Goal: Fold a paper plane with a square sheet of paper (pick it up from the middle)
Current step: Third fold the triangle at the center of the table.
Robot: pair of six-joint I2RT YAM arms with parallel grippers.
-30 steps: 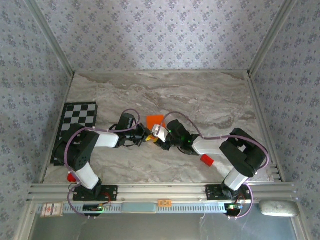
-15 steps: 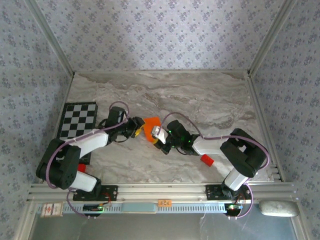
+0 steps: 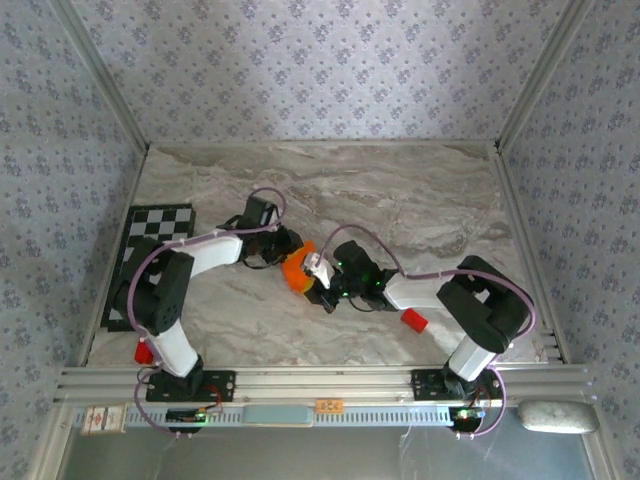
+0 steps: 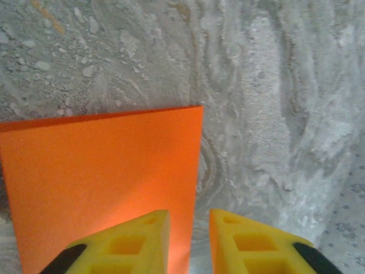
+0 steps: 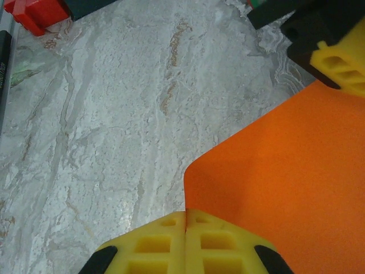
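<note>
Step in hand, as I judge it: a fold being set up, well short of a plane.

- The thin, bright orange square sheet of paper (image 3: 296,273) sits mid-frame on the grey marbled tabletop (image 3: 430,200), between the two wrists. It is bowed upward, not flat, and no dart shape is visible.
- Right gripper (image 5: 186,218): yellow jaws pressed together. The sheet's near edge runs straight into their seam, so it looks pinched there.
- Left gripper (image 4: 189,222): jaws a narrow gap apart. The sheet's straight side edge lies along that gap. Nothing is clamped.

Next move, my reading:
- The left jaws need to close squarely on that free edge.
- That edge then has to be carried over to meet the held side, corners matched, before anything presses a crease.
- Thin paper will skew or buckle if the two pinches pull unevenly.

View differences:
- The top view alone gives the layout: black-and-white checkerboard mat (image 3: 150,235) at left, small red block (image 3: 413,320) at lower right beside the right arm, both well apart from the sheet.
- The left wrist view shows a clean square corner (image 4: 201,107) at frame centre, and the sheet looks flat there.
- The right wrist view shows a rounded, lifted curl (image 5: 197,162) at centre. It also shows the left arm's yellow finger (image 5: 342,71) at upper right, over the sheet's far edge, and a red block (image 5: 34,12) at upper left.
</note>
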